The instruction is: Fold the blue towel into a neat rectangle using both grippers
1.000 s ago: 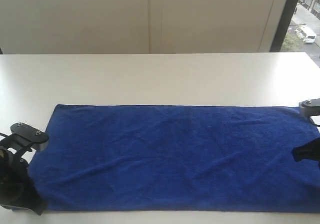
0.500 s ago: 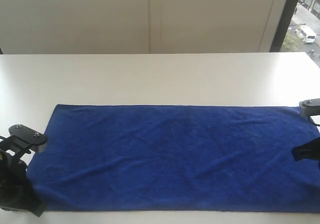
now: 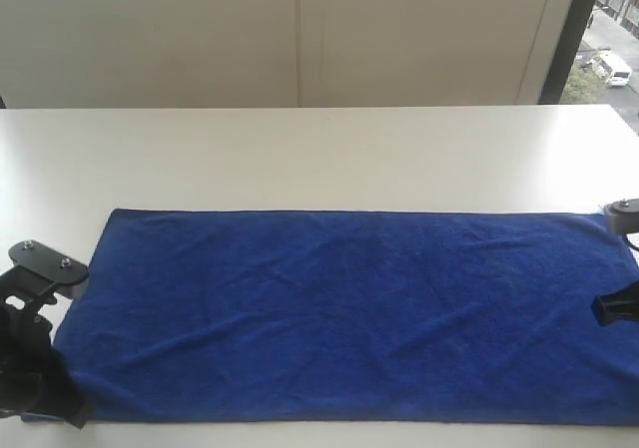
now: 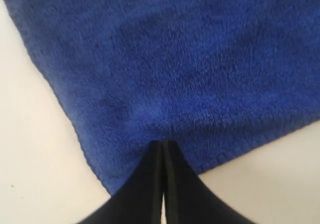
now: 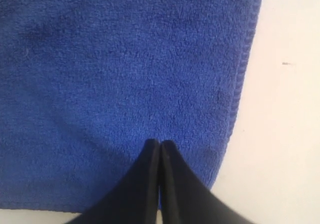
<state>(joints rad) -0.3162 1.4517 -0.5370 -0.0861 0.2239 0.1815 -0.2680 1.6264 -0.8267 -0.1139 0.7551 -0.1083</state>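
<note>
Left claw (image 4: 161,146) was closed: thin black fingers (image 4: 147,181) pressed together, no gap, tips angled downward. Left arm end (image 3: 30,368) sat low at left edge of exterior view. Right claw (image 5: 160,145) was likewise closed, fingers touching along visible length. Right arm end (image 3: 619,306) showed only partly at right edge.

No legible text anywhere.

White table (image 3: 319,149), a blue towel (image 3: 339,308) flat and full-length across its near half
</note>
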